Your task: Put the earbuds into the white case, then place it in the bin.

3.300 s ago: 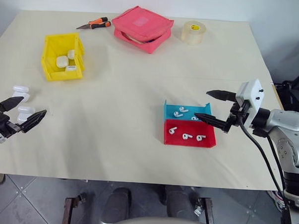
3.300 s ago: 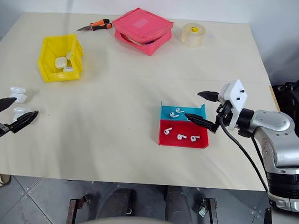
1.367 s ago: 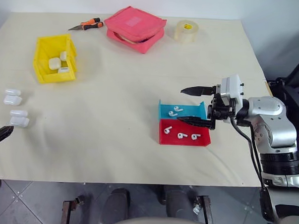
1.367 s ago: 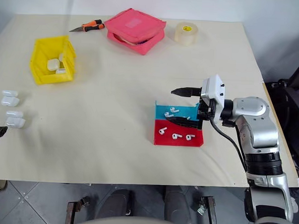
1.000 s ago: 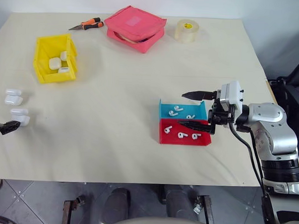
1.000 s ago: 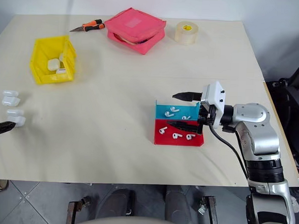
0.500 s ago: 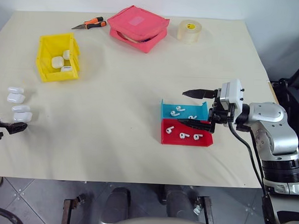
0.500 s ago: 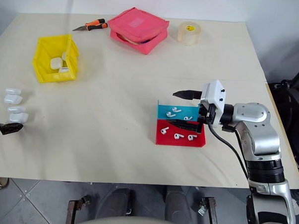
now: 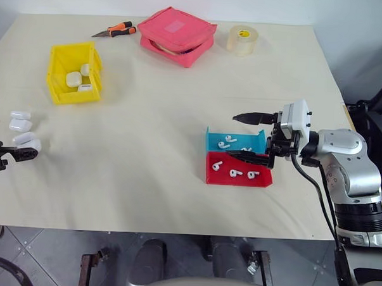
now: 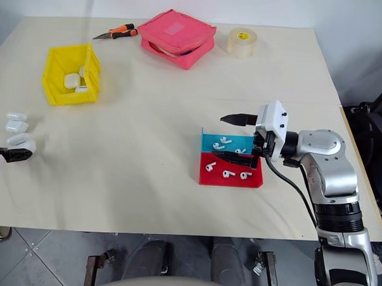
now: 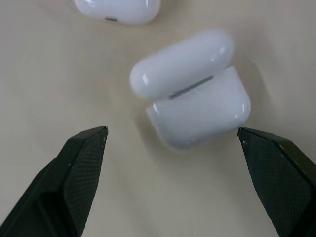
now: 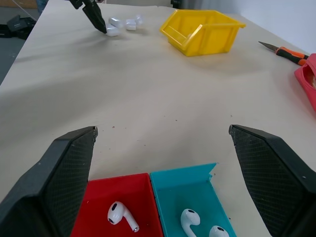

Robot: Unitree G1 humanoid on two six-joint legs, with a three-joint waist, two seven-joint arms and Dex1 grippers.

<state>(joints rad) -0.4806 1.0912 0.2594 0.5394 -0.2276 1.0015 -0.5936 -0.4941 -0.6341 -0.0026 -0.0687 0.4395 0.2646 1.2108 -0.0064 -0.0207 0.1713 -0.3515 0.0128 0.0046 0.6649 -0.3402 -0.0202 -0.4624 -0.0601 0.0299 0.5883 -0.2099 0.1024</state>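
The white case (image 11: 192, 94) lies with its lid ajar well in front of the bin (image 9: 73, 72), between the spread, empty fingers of the left gripper (image 11: 173, 143). Far right of the bin, the right gripper (image 9: 249, 137) hovers wide open and empty over the earbuds (image 9: 225, 143) in 2 trays (image 9: 237, 178).

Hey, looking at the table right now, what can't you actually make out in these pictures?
- Left claw: in the head views the picture's edge cuts it off.
- White case: its inside is hidden.
- Yellow bin: its walls partly hide the white items inside.
- Earbuds in the teal tray: the right claw partly covers them, so their count is unclear.
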